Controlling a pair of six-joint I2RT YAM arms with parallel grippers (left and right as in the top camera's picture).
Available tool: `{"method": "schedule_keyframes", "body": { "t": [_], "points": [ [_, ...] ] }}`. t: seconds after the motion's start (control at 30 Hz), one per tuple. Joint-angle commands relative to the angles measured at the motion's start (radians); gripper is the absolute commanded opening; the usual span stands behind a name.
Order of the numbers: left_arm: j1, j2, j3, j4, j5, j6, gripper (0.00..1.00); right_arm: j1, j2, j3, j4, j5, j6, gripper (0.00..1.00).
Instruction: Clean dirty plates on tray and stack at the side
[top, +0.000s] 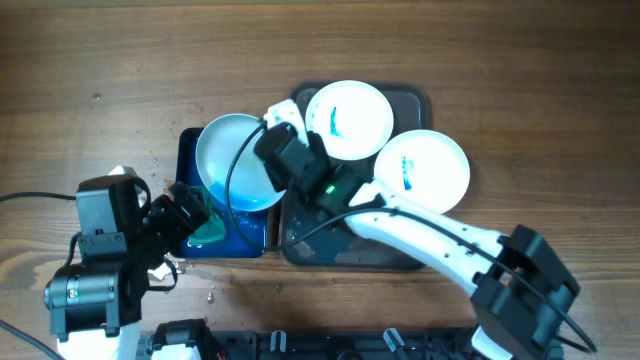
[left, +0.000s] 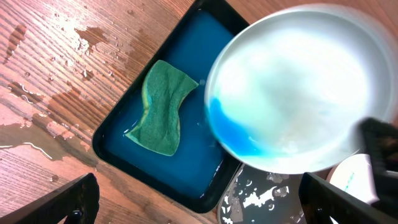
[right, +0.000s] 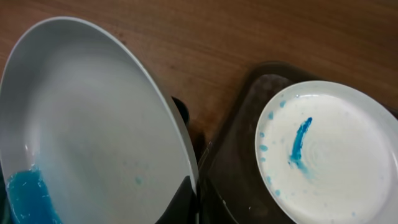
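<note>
My right gripper (top: 272, 160) is shut on the rim of a white plate (top: 232, 160), holding it tilted over the blue tray (top: 190, 150); blue liquid pools at its low edge (left: 233, 134). The held plate fills the left of the right wrist view (right: 87, 124). Two more white plates with blue smears lie on the dark tray (top: 415, 100): one at the back (top: 350, 120), one at the right (top: 425, 170). My left gripper (top: 190, 215) is open and empty, over the blue tray's left edge near the green sponge (left: 161, 106).
The blue tray (left: 193, 168) holds blue water and the sponge. Water is spilt on the wooden table left of it (left: 56, 93). The dark tray's wet front left corner shows in the left wrist view (left: 261, 199).
</note>
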Motion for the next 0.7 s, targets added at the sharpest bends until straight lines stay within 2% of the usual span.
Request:
{"method": "schedule_keyframes", "body": {
  "t": [0.0, 0.17, 0.33, 0.53, 0.67],
  "points": [
    [0.006, 0.000, 0.011, -0.001, 0.012, 0.008, 1.00, 0.062, -0.025, 0.012, 0.082, 0.231, -0.091, 0.04],
    [0.006, 0.000, 0.011, 0.000, 0.012, 0.008, 1.00, 0.152, -0.097, 0.012, 0.222, 0.388, -0.448, 0.04],
    [0.006, 0.000, 0.011, 0.000, 0.012, 0.008, 1.00, 0.160, -0.103, 0.012, 0.235, 0.424, -0.535, 0.04],
    [0.006, 0.000, 0.011, 0.000, 0.012, 0.008, 1.00, 0.209, -0.103, 0.012, 0.329, 0.502, -0.764, 0.04],
    [0.005, 0.000, 0.011, 0.000, 0.012, 0.008, 0.99, 0.220, -0.103, 0.012, 0.356, 0.520, -0.792, 0.04]
  ]
}}
